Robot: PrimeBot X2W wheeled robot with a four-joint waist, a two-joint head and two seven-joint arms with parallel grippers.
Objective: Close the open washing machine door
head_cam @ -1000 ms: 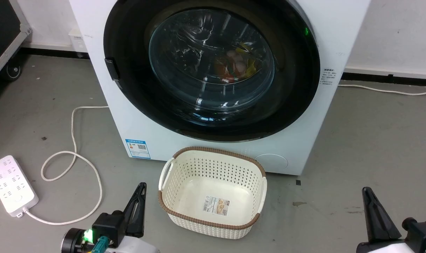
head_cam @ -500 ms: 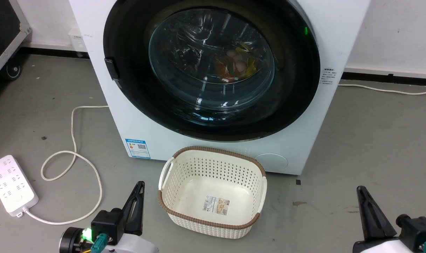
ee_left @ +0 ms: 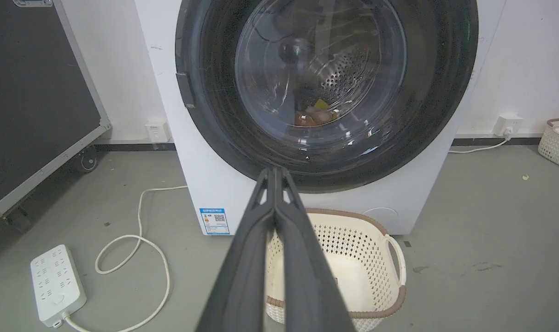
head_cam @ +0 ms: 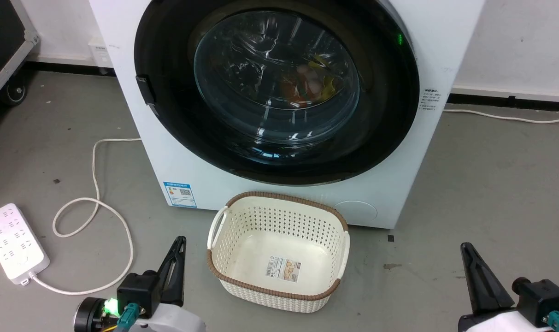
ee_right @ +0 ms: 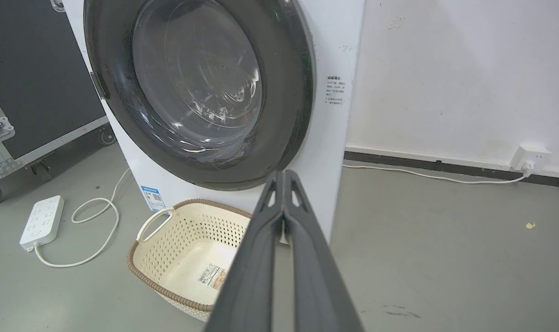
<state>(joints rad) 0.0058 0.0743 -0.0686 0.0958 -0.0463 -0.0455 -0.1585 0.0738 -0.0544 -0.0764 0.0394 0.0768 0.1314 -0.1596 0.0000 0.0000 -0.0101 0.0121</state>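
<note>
- Records the washing machine door [head_cam: 277,92] lying flat against the white cabinet [head_cam: 178,161], the black frame flush all round in the head view, with no gap visible at its edge.
- Judges it closed and the task as good as done; cannot confirm from these views that the latch has caught.
- Places the door ahead of and above both pincers, its round face upright and turned towards them, across the basket [head_cam: 286,197] standing on the floor [head_cam: 491,184] just before the cabinet.
- Notes a latch tab [head_cam: 143,90] on the door's left edge, so the left arm is the nearer to the closing side and the right arm the nearer to the opposite edge.
- Finds the left pincer [head_cam: 180,244] low over the floor, just beside the basket's left wall, fingers pressed together, gripping nothing and touching nothing.
- Confirms in the left wrist view the same pincer [ee_left: 274,171] with tips together, aimed at the lower arc of the door frame and well short of it.
- Finds the right pincer [head_cam: 468,251] low on the other side, well apart from the basket, fingers likewise together and empty; sees the same in its wrist view [ee_right: 284,174].
- Judges that any final press would go forward onto the frame near the latch tab, best by the left arm, passing above the basket.
- Logs a power strip [head_cam: 14,242] and its looped cable [head_cam: 95,203] on the floor to the left, apart from both pincers.
</note>
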